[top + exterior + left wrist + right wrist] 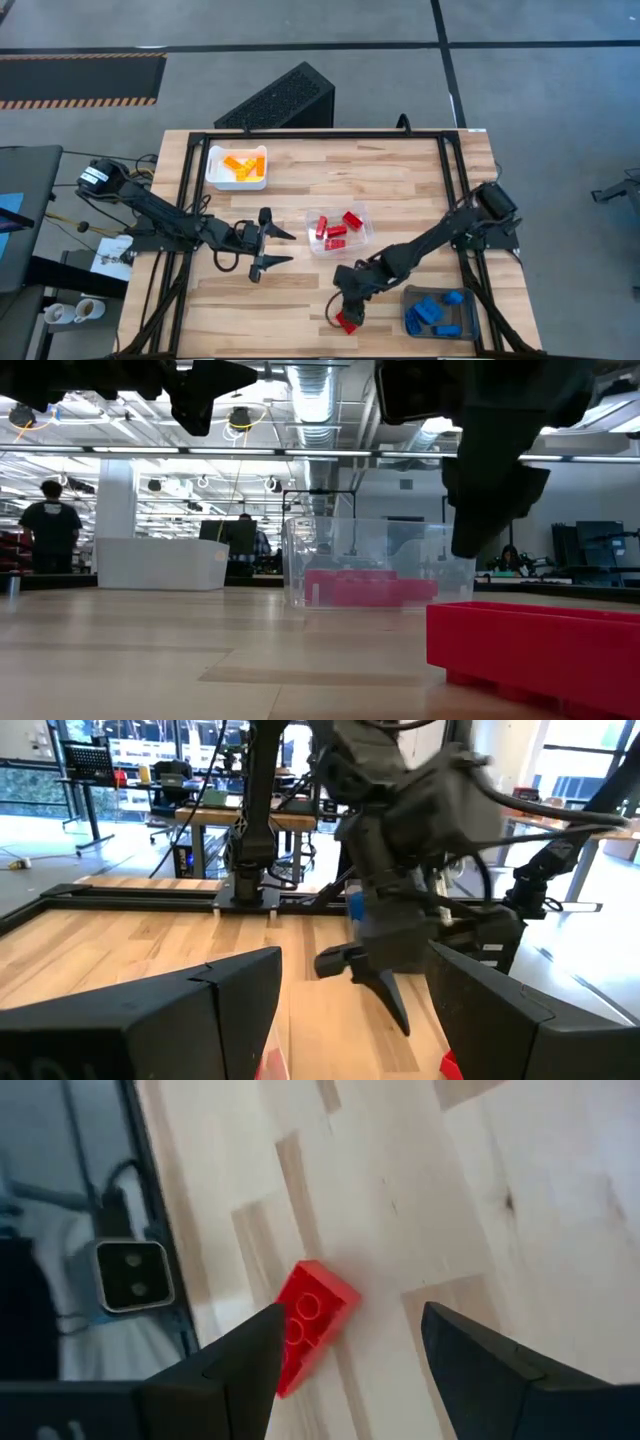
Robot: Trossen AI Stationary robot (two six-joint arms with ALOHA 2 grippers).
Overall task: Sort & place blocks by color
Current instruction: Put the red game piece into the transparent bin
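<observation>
The wooden tabletop (300, 290) is seen from above, with both dark arms over it. Every place here is told from the clear tray (338, 230), which sits near the middle of the tabletop.

In the clear tray, several red blocks (335, 230) are seen lying together. Toward the far left of it, a white tray (236, 167) is seen with yellow-orange blocks (243, 166) inside. Toward the near right of it, a grey tray (440, 311) is seen with blue blocks (432, 310) inside.

The left arm is stretched out to the left of the clear tray. The left end effector (275, 247) is held just beside that tray, and its two fingers are spread wide apart with nothing between them.

The right arm is reached in from the right, on the near side of the clear tray. The right end effector (345, 312) is pointed down at the wood close to the front edge of the tabletop. Its fingers (235, 1355) are held open, and nothing is gripped.

One loose red block (310, 1320) is seen lying flat on the wood, well on the near side of the clear tray. It is placed right under the right end effector, close by one finger. That finger does not touch the block.
</observation>
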